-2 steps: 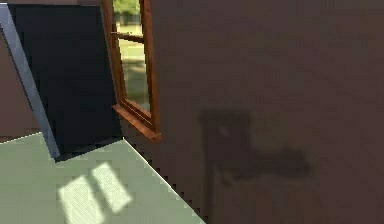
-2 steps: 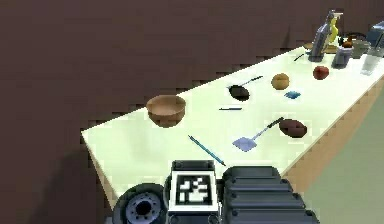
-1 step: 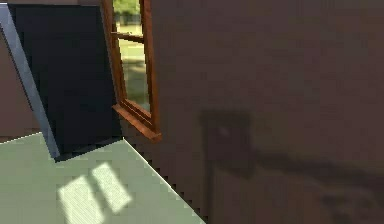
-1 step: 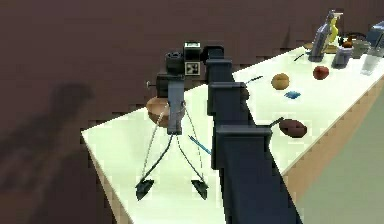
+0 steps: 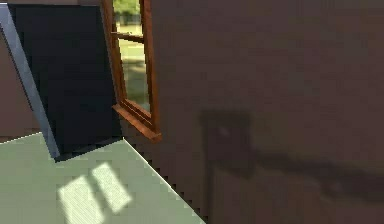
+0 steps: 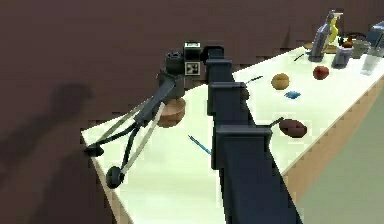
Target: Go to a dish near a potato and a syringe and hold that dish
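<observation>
Tool (image 6: pixel 103 163) stretched over cream table (image 6: pixel 168 188), brown roundish blob (image 6: pixel 172 114) right behind it. Holding anything? Honestly, no. Potato-ish lump (image 6: pixel 281 81) farther along.

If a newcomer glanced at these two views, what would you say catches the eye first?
In the arm side view, the dark arm rises across a cream table, its gripper reaching toward the picture's left near a brown round dish; it holds nothing. In the forward view, a wood-framed window stands bright in a dark wall.
</observation>
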Controlling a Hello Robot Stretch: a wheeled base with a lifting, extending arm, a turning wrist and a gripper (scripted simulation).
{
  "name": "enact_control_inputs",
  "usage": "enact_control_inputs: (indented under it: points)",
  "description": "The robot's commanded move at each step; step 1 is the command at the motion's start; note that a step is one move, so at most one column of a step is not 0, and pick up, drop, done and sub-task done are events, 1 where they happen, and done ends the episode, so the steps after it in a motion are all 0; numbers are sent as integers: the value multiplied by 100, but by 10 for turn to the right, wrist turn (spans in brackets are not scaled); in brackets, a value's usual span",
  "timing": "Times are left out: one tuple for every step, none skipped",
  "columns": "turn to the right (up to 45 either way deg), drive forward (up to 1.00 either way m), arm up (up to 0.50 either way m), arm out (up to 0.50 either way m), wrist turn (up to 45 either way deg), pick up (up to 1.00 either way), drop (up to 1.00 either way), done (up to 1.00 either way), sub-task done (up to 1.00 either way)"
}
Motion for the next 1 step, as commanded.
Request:
enact_control_inputs:
  points:
    - [0,0,0,0,450,0,0,0,0]
